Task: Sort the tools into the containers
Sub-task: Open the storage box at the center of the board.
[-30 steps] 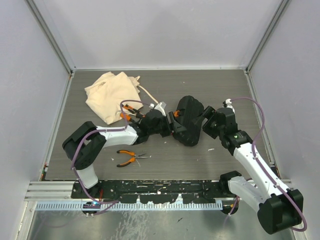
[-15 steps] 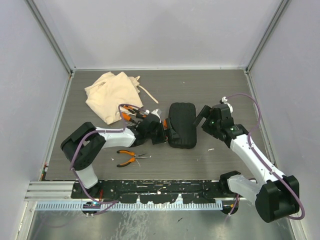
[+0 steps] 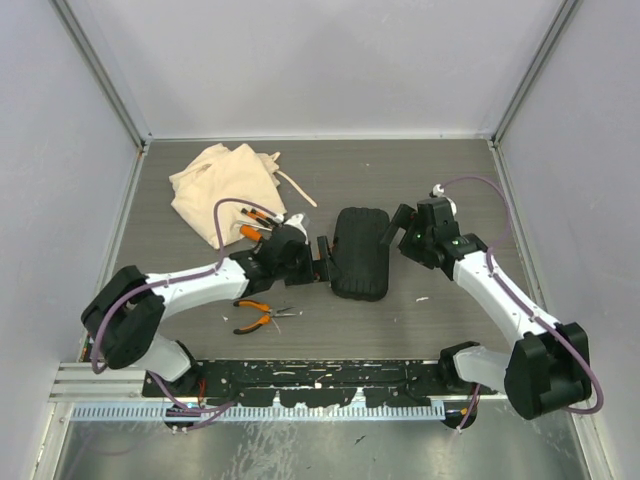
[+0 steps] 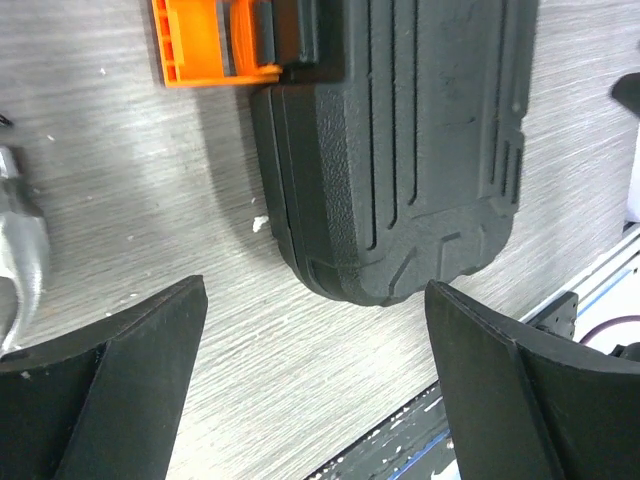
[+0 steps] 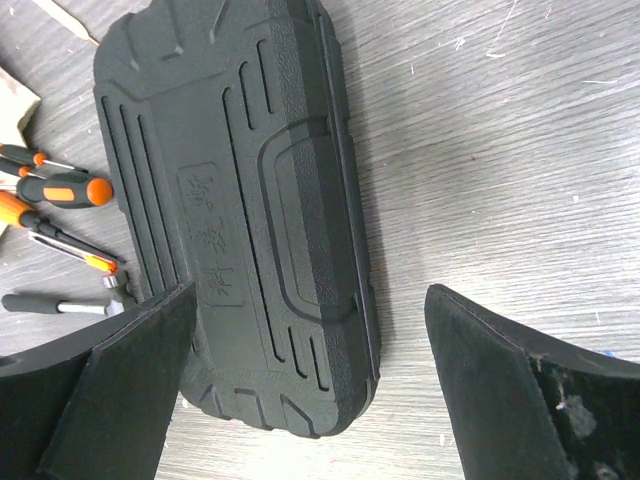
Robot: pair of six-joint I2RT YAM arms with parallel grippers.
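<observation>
Overhead view: a grey wood-grain tabletop (image 3: 450, 180) inside a white-walled enclosure. A closed black plastic tool case (image 3: 360, 252) lies flat near the middle. The left end effector (image 3: 322, 262) sits just beside the case's left edge, its fingers spread apart and holding nothing. The right end effector (image 3: 393, 228) sits just beside the case's far right corner, also spread and empty. A crumpled beige cloth bag (image 3: 215, 190) lies at the far left. Orange-and-black-handled tools (image 3: 255, 222) lie between the bag and the left arm. One pair of orange-handled pliers (image 3: 262, 316) lies alone near the front edge, well apart from the case.

Left wrist view: the left end effector (image 4: 315, 380) is wide open, with its two black fingers (image 4: 110, 380) at the bottom corners and only bare tabletop (image 4: 130, 200) between them. The rounded end of the tool case (image 4: 400, 150) lies just beyond the gap, untouched. Its orange latch (image 4: 215, 40) shows at the top. A shiny steel piece (image 4: 20, 250) is cut off by the left edge.

Right wrist view: the right end effector (image 5: 310, 390) is wide open and empty. The tool case (image 5: 240, 220) lies lid up ahead of the fingers (image 5: 530, 400). The left-hand finger overlaps the case's near corner, and contact cannot be told. Orange-and-black screwdrivers (image 5: 60, 190) lie beside the case's far side.
</observation>
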